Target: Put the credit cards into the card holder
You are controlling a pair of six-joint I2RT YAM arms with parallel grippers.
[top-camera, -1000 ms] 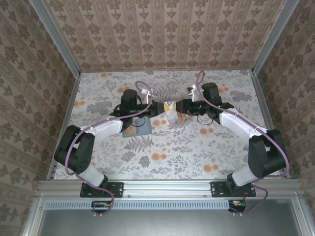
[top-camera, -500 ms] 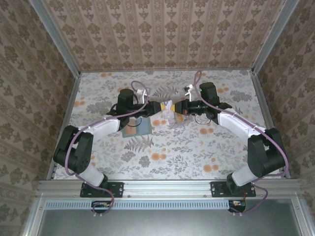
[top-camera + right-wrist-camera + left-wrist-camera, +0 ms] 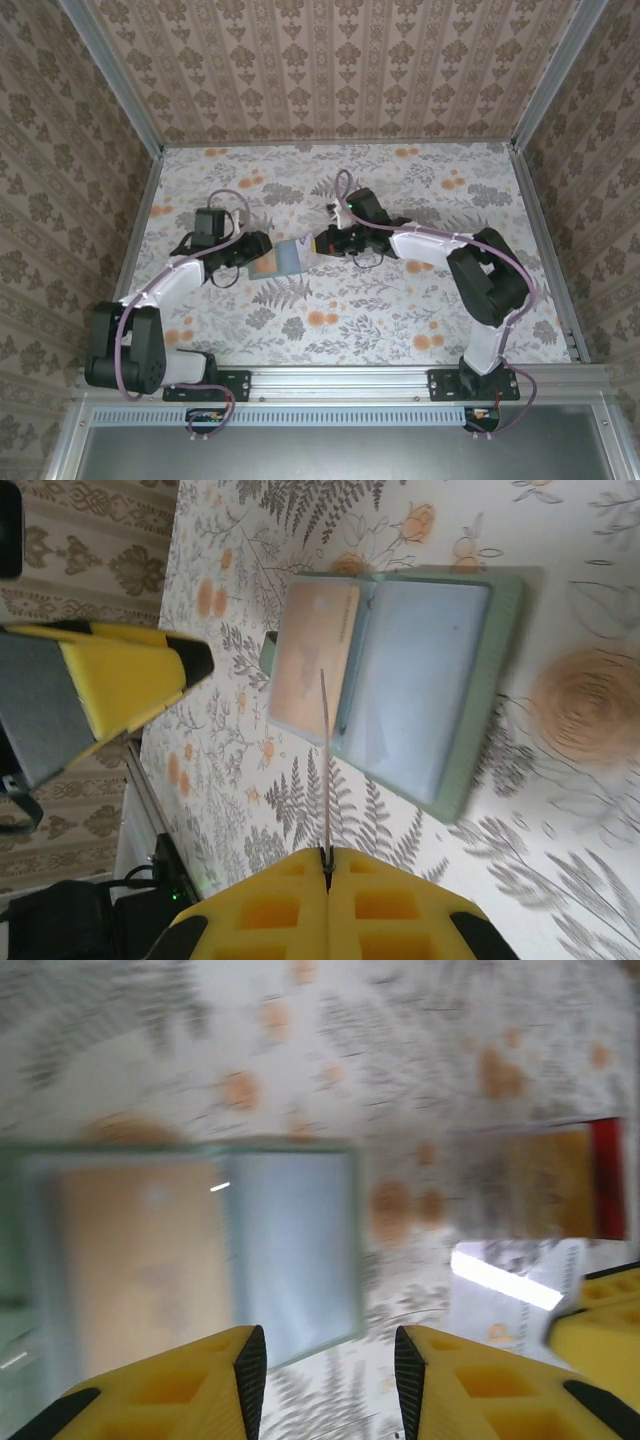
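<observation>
One card [image 3: 312, 660] is in the open holder [image 3: 470, 710]. The right hand [image 3: 327, 852] pinches a second card [image 3: 326, 770], not in yet. The left hand [image 3: 328, 1360] is apart.

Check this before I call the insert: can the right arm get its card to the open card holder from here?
Probably yes. The right gripper, shut on a card seen edge-on, aims it at the open card holder close ahead; the left gripper stands aside, open, nothing between.
</observation>
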